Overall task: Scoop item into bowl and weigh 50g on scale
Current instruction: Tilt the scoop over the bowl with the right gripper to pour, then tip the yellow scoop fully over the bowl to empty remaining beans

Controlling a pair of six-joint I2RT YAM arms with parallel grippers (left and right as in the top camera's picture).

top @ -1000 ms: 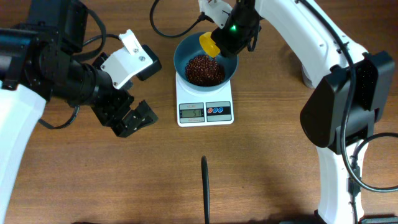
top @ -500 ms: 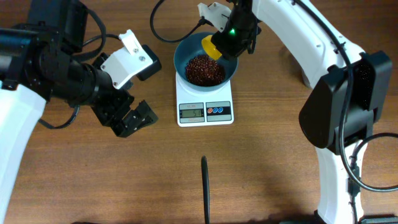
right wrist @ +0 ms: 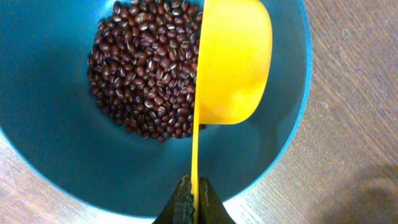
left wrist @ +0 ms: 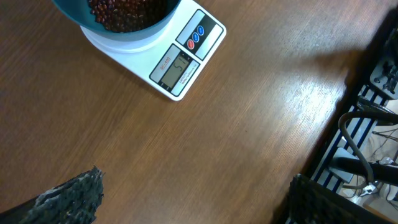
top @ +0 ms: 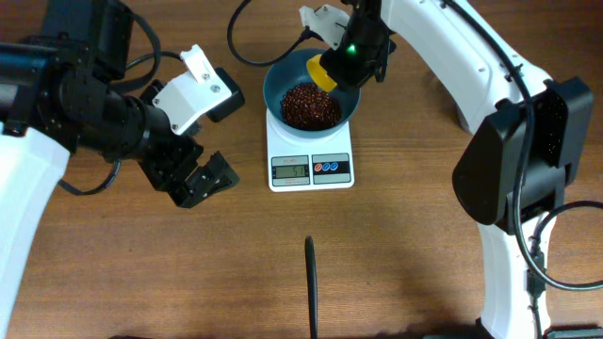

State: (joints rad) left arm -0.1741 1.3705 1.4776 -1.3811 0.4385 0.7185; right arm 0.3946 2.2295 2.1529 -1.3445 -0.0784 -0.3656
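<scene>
The blue bowl point(top: 278, 80) stands on the white scale point(top: 311, 162) and holds a heap of dark red-brown beans point(top: 311, 104). My right gripper point(top: 350, 47) is shut on the thin handle of a yellow scoop point(top: 318, 70), whose cup hangs tilted over the bowl's far right side. In the right wrist view the scoop point(right wrist: 233, 62) is turned on its side above the beans point(right wrist: 146, 74) inside the bowl point(right wrist: 50, 149), with the gripper point(right wrist: 194, 202) clamped on the handle. My left gripper point(top: 203, 179) is open over bare table left of the scale point(left wrist: 180, 65); the bowl point(left wrist: 118, 28) shows at the top edge.
A thin black strip point(top: 310, 282) lies on the table in front of the scale. A black cable point(top: 247, 42) curls behind the bowl. The table's edge, with cables and a rack point(left wrist: 367, 124) beyond it, shows in the left wrist view.
The right gripper and scoop have hardly moved over the bowl in the last second. The left arm has not moved.
</scene>
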